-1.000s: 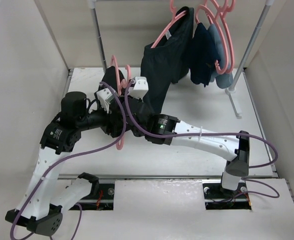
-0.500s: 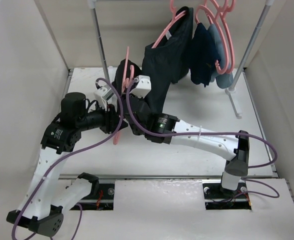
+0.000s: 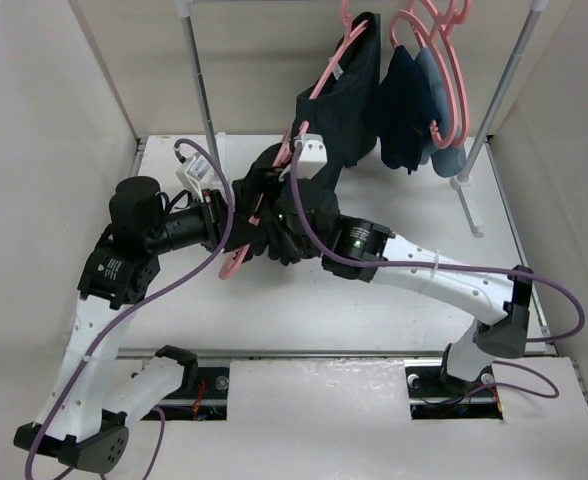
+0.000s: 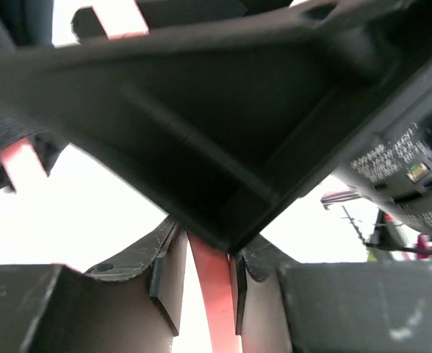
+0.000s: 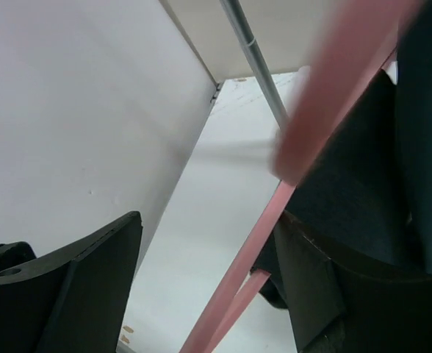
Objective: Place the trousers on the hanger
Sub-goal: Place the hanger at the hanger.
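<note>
- Our left pincer (image 4: 205, 294) is pressed together on the hanger (image 4: 214, 316), with a thin pink strip of it nipped between the two pads.
- Our right pincer (image 5: 205, 250) stands spread. A pink bar of the same hanger slants through the gap, and we cannot tell whether it touches either finger.
- From above, we see the two pincers meet nose to nose over the left-middle of the surface (image 3: 404, 215). The hanger is tilted there, and its lower curve sticks out below the left pincer.
- The trousers (image 3: 314, 215) are bunched in a black heap around the hanger and the right pincer. We cannot make out how the cloth lies over the pink bar, because the arms and a purple cable (image 3: 209, 265) cross in front of it.
- Just behind that heap hangs a black garment (image 3: 352, 95) on a pink hanger of its own.
- Beside it hang the navy and pale-blue clothes (image 3: 409, 110) and the spare hangers (image 3: 456, 70), all carried by the rack (image 3: 200, 95) at the far edge of the surface.
</note>
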Motion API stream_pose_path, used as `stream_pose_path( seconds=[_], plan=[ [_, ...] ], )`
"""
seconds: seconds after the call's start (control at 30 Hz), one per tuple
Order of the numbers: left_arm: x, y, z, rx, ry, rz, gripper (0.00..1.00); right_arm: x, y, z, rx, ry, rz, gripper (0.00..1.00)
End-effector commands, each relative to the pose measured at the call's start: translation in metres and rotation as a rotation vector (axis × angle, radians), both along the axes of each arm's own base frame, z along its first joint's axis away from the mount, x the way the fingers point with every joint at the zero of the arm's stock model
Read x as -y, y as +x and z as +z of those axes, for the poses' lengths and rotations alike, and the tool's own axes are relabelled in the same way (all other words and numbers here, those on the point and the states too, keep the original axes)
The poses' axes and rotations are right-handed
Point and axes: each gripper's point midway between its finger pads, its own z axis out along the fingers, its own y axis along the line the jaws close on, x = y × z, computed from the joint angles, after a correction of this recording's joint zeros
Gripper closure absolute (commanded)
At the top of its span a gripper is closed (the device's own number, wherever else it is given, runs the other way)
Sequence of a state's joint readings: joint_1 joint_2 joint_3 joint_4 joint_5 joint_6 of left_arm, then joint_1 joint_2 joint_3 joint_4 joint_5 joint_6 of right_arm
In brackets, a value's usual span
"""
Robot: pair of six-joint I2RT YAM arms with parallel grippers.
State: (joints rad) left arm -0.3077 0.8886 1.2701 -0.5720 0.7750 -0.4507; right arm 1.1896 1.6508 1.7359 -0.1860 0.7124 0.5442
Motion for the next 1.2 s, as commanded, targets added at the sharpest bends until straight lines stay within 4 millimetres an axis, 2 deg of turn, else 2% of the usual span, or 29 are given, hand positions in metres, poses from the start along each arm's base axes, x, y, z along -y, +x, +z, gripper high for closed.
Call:
stream_pose_path(
  seconds=[0.0, 0.07, 0.13, 0.17, 0.23, 0.27, 0.3, 0.37, 0.4, 0.43, 0.57, 0.6, 0.63, 0.67, 0.7, 0.8, 0.83, 0.9, 1.0, 1.17],
  plan=[
    [0.001, 0.004, 0.074, 0.319, -0.117, 0.000, 1.00, 0.018, -0.011, 0.062, 0.089, 0.148, 0.044, 0.22],
    [0.000, 0.005, 0.069, 0.301, -0.124, 0.013, 1.00, 0.020, -0.004, 0.057, 0.086, 0.138, 0.043, 0.22],
    [0.002, 0.006, 0.067, 0.287, -0.147, 0.017, 1.00, 0.020, -0.007, 0.056, 0.085, 0.135, 0.057, 0.22],
    [0.001, 0.004, 0.065, 0.279, -0.151, 0.018, 1.00, 0.021, -0.002, 0.045, 0.076, 0.114, 0.048, 0.20],
    [0.001, 0.000, 0.066, 0.291, -0.157, 0.008, 1.00, 0.021, -0.003, 0.042, 0.050, 0.146, 0.059, 0.19],
    [0.001, 0.000, 0.066, 0.291, -0.157, 0.008, 1.00, 0.027, 0.003, 0.042, 0.040, 0.163, 0.059, 0.19],
    [0.000, -0.002, 0.068, 0.309, -0.154, 0.007, 1.00, 0.025, 0.006, 0.030, 0.016, 0.161, 0.064, 0.19],
    [0.000, -0.002, 0.070, 0.331, -0.151, 0.005, 1.00, 0.023, 0.007, 0.026, -0.027, 0.219, 0.099, 0.19],
    [-0.001, -0.005, 0.071, 0.356, -0.146, -0.006, 1.00, 0.026, 0.014, 0.016, -0.047, 0.214, 0.096, 0.19],
    [-0.001, -0.005, 0.069, 0.354, -0.137, -0.007, 1.00, 0.021, 0.014, 0.017, -0.063, 0.253, 0.130, 0.21],
    [-0.001, -0.007, 0.058, 0.338, -0.101, -0.020, 1.00, 0.018, 0.022, 0.016, -0.081, 0.337, 0.187, 0.40],
    [-0.001, -0.006, 0.052, 0.328, -0.090, -0.021, 1.00, 0.015, 0.020, 0.016, -0.093, 0.355, 0.228, 0.48],
    [-0.001, -0.009, 0.050, 0.326, -0.091, -0.030, 1.00, 0.014, 0.026, 0.008, -0.112, 0.363, 0.231, 0.55],
    [-0.001, -0.008, 0.045, 0.315, -0.088, -0.031, 1.00, 0.013, 0.026, 0.013, -0.120, 0.410, 0.247, 0.61],
    [0.000, -0.005, 0.037, 0.308, -0.076, -0.032, 1.00, 0.010, 0.023, 0.012, -0.128, 0.426, 0.270, 0.77],
    [-0.003, -0.004, 0.021, 0.278, -0.032, -0.029, 1.00, 0.009, 0.025, 0.008, -0.128, 0.471, 0.288, 1.00],
    [-0.003, -0.004, 0.013, 0.253, -0.018, -0.032, 1.00, 0.011, 0.023, 0.010, -0.121, 0.479, 0.291, 1.00],
    [-0.003, -0.004, 0.013, 0.253, -0.018, -0.032, 1.00, 0.009, 0.022, 0.009, -0.124, 0.489, 0.301, 1.00],
    [-0.008, 0.007, 0.006, 0.248, 0.011, 0.031, 1.00, 0.012, 0.017, 0.006, -0.142, 0.504, 0.292, 1.00],
    [-0.008, 0.016, 0.005, 0.255, 0.038, 0.037, 0.69, 0.015, 0.008, 0.011, -0.130, 0.537, 0.200, 1.00]
  ],
)
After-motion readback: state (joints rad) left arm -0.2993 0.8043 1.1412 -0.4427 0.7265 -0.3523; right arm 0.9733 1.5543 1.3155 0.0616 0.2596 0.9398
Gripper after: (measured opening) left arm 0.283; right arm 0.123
